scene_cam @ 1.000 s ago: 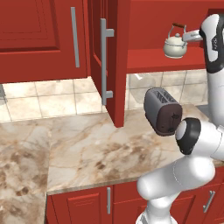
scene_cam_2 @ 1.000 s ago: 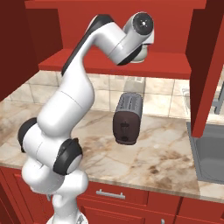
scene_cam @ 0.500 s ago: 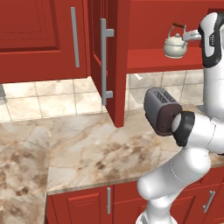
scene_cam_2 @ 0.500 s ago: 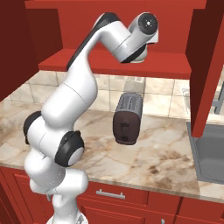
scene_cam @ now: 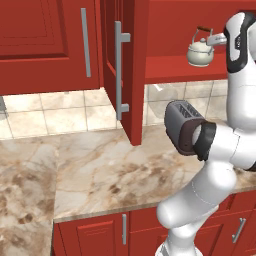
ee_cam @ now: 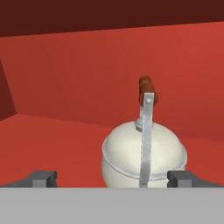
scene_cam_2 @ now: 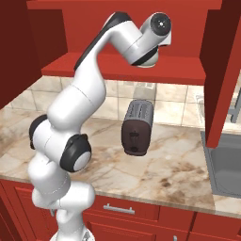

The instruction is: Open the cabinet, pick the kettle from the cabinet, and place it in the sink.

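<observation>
The cabinet stands open, its left door (scene_cam: 131,70) swung out toward me with its long grey bar handle. On the red shelf (scene_cam: 180,69) inside sits the cream-white kettle (scene_cam: 200,52), upright, its wire handle arched over the lid. My gripper (scene_cam: 217,39) is at the kettle's right side at handle height, pointing into the cabinet. In the hand view the kettle (ee_cam: 144,158) is close ahead, slightly right of centre, with its reddish-brown bar on top. My gripper (ee_cam: 113,179) is open, one fingertip on each side of the kettle, touching nothing. The grey sink (scene_cam_2: 227,165) lies at the counter's right end.
A boxy grey and brown toaster (scene_cam_2: 137,127) stands on the marble counter (scene_cam: 110,175) under the shelf. The cabinet's right door (scene_cam_2: 225,70) hangs open over the sink's left edge. A shorter red cupboard (scene_cam: 45,45) is shut at the left. Red drawers run below the counter.
The hand has moved a little further in toward the kettle while the elbow shifted. The kettle, doors and toaster have not moved, and the jaws stay wide.
</observation>
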